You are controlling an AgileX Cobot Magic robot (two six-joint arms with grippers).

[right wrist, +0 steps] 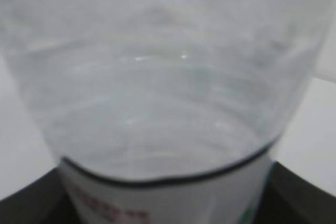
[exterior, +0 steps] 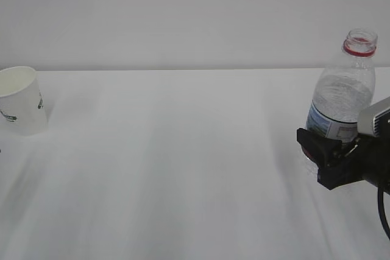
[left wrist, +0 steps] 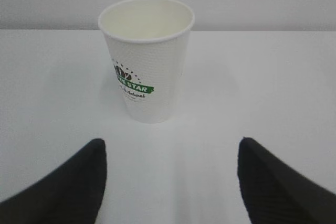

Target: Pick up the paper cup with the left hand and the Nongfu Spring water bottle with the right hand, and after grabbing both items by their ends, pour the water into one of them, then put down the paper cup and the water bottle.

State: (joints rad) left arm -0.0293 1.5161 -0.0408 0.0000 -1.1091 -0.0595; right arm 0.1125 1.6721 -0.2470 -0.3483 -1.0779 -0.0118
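The paper cup (left wrist: 146, 59) stands upright on the white table (exterior: 183, 168) at the far left of the exterior view, untouched and apparently empty. In the left wrist view the left hand (left wrist: 170, 177) faces it with its jaws spread wide and nothing between them; the cup sits ahead of the fingertips (left wrist: 86, 169), roughly centred but slightly toward the left one. The step in hand appears to be the cup grasp: advance straight until the lower wall lies between the pads, correct the small lateral offset first, then close gently, since thin paper is likely to buckle. At the right, the right hand (exterior: 326, 153) clasps the Nongfu Spring water bottle (exterior: 341, 98) low on its labelled body. The bottle stands uncapped and leans slightly, so it should be kept steady. The water (right wrist: 157, 87) fills the near field of the right wrist view.
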